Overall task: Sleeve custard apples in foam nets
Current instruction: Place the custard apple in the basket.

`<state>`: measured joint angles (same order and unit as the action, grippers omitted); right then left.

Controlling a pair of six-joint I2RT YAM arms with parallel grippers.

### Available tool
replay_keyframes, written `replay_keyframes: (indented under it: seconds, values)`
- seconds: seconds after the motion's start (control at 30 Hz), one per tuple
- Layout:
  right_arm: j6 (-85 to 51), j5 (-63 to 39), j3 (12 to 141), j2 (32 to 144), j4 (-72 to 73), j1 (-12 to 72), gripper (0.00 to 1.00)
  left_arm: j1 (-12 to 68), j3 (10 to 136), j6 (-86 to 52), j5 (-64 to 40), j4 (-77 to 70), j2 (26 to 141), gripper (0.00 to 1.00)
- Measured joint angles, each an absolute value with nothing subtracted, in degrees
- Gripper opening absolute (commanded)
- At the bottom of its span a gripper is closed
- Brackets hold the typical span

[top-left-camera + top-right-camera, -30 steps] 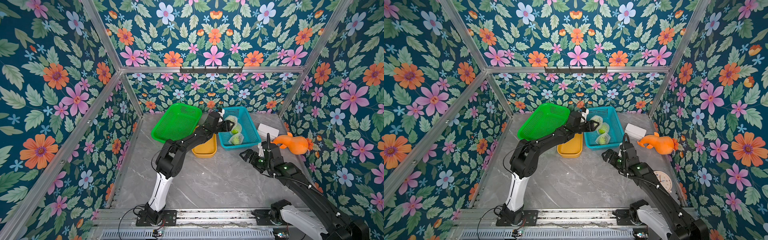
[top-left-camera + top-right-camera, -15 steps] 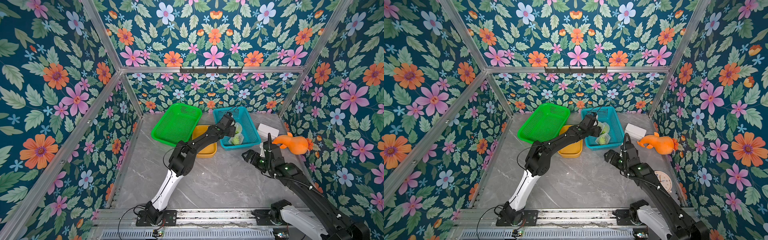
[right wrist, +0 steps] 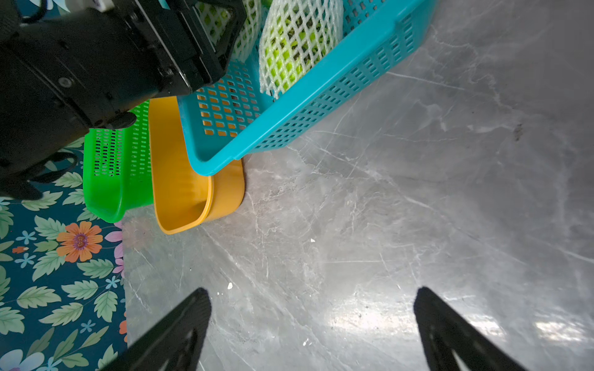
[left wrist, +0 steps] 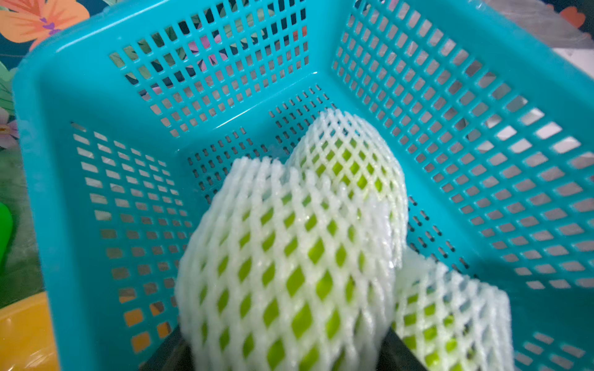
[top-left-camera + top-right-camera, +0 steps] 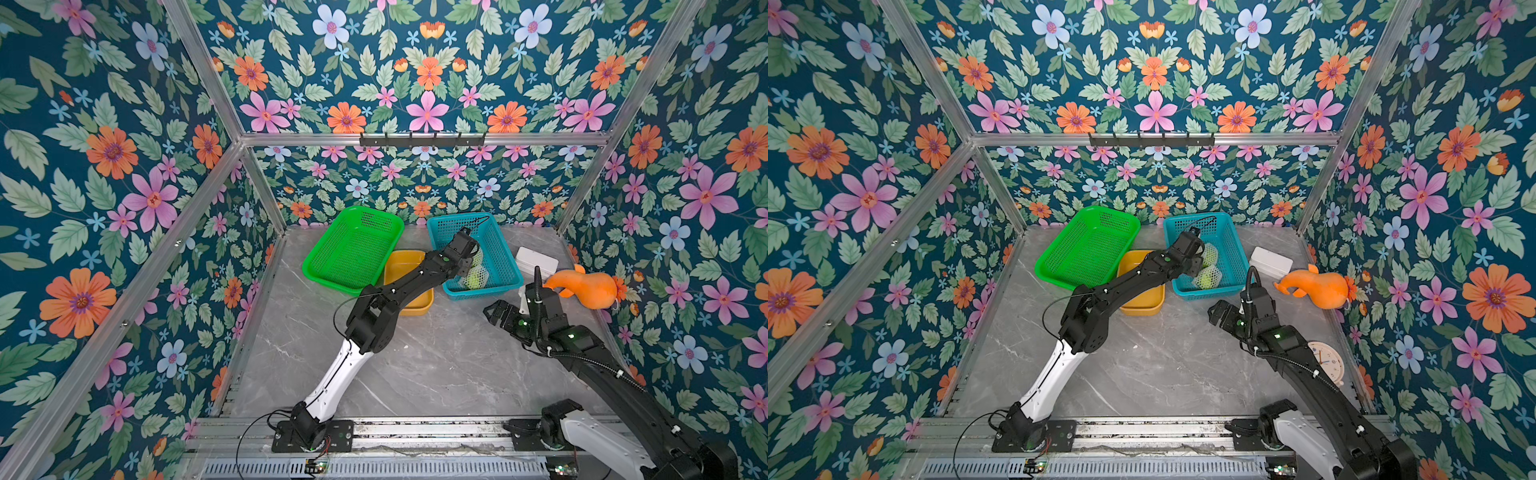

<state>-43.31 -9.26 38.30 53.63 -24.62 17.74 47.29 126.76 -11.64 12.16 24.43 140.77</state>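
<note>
Left gripper (image 5: 470,261): part-open, clamped on apple (image 4: 295,279) in net (image 4: 257,180), inside basket (image 5: 482,294), right of centre. Right gripper (image 5: 493,312): spread wide, empty, lower right. Two more apples (image 4: 348,160) netted alongside.

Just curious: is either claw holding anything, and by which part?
The left claw grips a netted custard apple by its opposite sides; the right claw is open and empty.

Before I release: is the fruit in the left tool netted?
Netted: in the left wrist view a white net wraps the green fruit, which is gripped by the left tool.
</note>
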Motion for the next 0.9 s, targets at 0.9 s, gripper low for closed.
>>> replay_keyframes:
  seconds: [0.9]
  values:
    - [-43.16, -9.47, 37.95, 54.74, -24.23, 17.5, 0.99, 48.56, 124.4, -7.55, 11.44, 25.45, 139.74, 0.59]
